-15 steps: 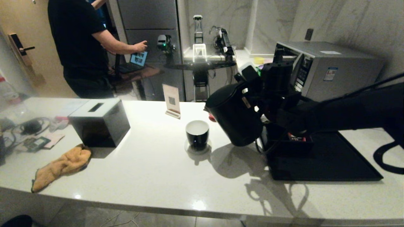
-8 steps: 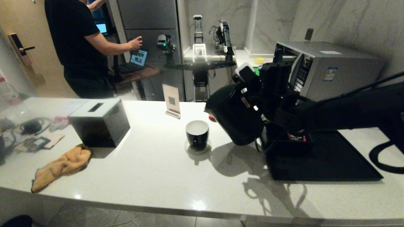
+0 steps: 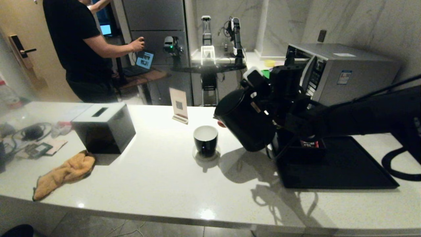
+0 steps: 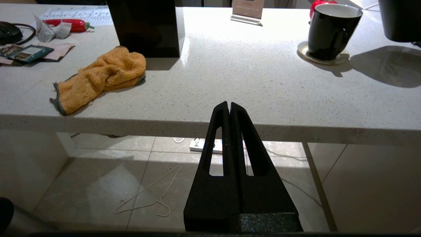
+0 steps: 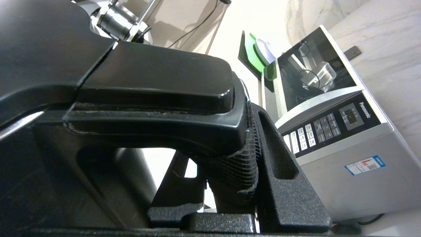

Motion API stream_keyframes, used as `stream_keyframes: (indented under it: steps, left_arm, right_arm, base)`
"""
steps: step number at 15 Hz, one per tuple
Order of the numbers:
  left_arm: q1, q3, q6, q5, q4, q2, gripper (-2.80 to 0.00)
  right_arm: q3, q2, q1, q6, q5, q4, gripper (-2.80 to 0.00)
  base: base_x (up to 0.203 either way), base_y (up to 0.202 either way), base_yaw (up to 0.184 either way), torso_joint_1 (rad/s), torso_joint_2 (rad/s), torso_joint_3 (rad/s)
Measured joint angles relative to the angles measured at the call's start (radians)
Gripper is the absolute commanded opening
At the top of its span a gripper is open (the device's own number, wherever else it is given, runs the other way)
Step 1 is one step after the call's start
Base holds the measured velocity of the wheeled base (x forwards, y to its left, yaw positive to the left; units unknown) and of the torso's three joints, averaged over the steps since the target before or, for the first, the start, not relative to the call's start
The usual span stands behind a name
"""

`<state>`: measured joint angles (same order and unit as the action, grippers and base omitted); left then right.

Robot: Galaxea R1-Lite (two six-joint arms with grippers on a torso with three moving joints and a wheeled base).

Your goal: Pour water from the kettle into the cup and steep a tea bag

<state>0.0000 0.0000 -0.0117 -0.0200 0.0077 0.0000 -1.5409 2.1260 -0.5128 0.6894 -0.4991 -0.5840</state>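
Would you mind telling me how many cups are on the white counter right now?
1. The small glossy black cup with a white inside stands on a round coaster mid-counter, just left of the tilted matte black kettle. The kettle and arm may hide others.

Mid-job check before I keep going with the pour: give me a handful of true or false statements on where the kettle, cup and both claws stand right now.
1. The right claw is shut on the kettle by its handle. True.
2. The kettle rests on the black tray. False: it hangs in the air, tilted with its spout toward the cup.
3. The cup stands upright on a small coaster. True.
4. The left claw holds the orange cloth. False: it is shut on nothing, in front of the counter edge, apart from the cloth.
5. A stream of water runs from the spout into the cup. False: no stream is visible between them.
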Motion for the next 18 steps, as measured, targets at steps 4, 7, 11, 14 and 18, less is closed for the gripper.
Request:
stream_keyframes:
  steps: [4, 7, 11, 14, 18]
  left_arm:
    - [0.0, 0.0, 0.0, 0.0, 0.0, 0.0, -2.8]
    - [0.0, 0.0, 0.0, 0.0, 0.0, 0.0, -2.8]
    - [0.0, 0.0, 0.0, 0.0, 0.0, 0.0, -2.8]
    - [0.0, 0.0, 0.0, 0.0, 0.0, 0.0, -2.8]
    - [0.0, 0.0, 0.0, 0.0, 0.0, 0.0, -2.8]
  right_arm:
    - [0.0, 0.002, -0.002, 0.037, 0.001, 0.0, -2.8]
    - [0.0, 0.002, -0.002, 0.076, 0.006, 0.0, -2.8]
    - [-0.001, 0.002, -0.009, 0.116, 0.01, 0.0, -2.8]
    - [-0.001, 0.002, -0.02, 0.134, 0.01, 0.0, -2.8]
    - [-0.001, 0.005, -0.037, 0.161, 0.01, 0.0, -2.8]
  base:
    - [0.0, 0.0, 0.0, 0.0, 0.0, 0.0]
    - [0.0, 0.0, 0.0, 0.0, 0.0, 0.0]
    - [0.0, 0.0, 0.0, 0.0, 0.0, 0.0]
    - [0.0, 0.0, 0.0, 0.0, 0.0, 0.0]
    - [0.0, 0.0, 0.0, 0.0, 0.0, 0.0]
